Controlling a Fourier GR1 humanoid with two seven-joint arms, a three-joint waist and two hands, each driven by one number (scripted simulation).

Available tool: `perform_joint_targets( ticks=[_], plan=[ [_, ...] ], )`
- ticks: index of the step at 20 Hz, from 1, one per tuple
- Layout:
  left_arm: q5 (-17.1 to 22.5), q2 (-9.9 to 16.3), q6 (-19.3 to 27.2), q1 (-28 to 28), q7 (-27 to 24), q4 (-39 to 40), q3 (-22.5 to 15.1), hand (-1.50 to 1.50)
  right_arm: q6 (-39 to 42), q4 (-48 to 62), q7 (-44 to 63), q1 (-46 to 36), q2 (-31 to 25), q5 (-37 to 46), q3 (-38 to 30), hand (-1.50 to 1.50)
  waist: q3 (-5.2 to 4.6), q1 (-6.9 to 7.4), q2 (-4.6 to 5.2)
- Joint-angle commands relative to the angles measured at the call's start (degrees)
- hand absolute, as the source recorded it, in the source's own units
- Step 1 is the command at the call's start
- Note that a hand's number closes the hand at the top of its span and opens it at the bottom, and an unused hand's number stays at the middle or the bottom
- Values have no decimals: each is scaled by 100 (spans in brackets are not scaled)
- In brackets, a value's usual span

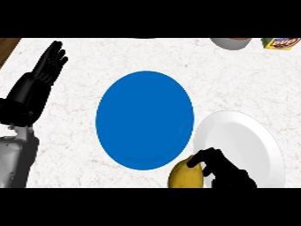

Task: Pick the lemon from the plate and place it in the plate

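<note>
A yellow lemon (184, 174) shows at the lower edge, at the near left rim of the white plate (244, 141). My right hand (223, 170) comes up from the bottom edge with its fingers curled round the lemon's right side. The blue plate (144, 119) lies in the middle of the counter, just left of the white one, with nothing on it. My left hand (43, 73) rests open at the far left, fingers straight and pointing up, away from both plates.
A grey bowl (231, 43) and a small yellow-and-blue box (281, 43) stand at the counter's far right edge. The wooden floor shows past the counter's left edge.
</note>
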Motion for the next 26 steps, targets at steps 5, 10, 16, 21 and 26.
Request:
perform_joint_targets(
  ticks=[5,10,16,21,26],
  plan=[
    [-37,-68,10,-116,30,50,-82,0,-1094,2519,640,-1660,795,-672,-1045,-150,29,101,-7],
    [14,-36,-25,-246,44,121,-24,0,-2183,3592,331,-2755,805,-1474,-1344,-150,35,117,-30],
    [-116,-110,76,-130,-43,195,-70,0,-3894,4610,-31,-3609,809,-1689,-1553,-150,30,23,-73],
    [-52,12,21,38,-115,229,110,0,-4989,4883,4,-4070,809,-2268,-1375,-150,24,-150,-140],
    [-31,33,94,177,-92,138,261,0,-5509,4823,-168,-3850,810,-2374,-1493,-150,21,-395,-186]
  ],
)
